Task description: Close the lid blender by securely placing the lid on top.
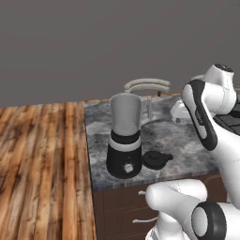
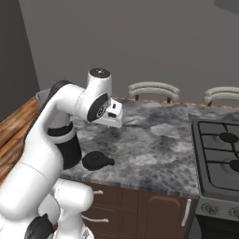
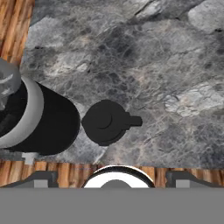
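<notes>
Two dark fingertips of the gripper [image 3: 112, 180] stand wide apart with nothing between them, high over the counter [image 3: 166, 65]. Straight below and just ahead lies the lid [image 3: 105, 122], flat with its knob up, its short tab pointing toward the right of the hand view, away from the blender [image 1: 125, 136], which stands upright just beside it with its jar open. The reach for the lid seems to be the step in hand; next comes a straight descent to grasp the knob.
</notes>
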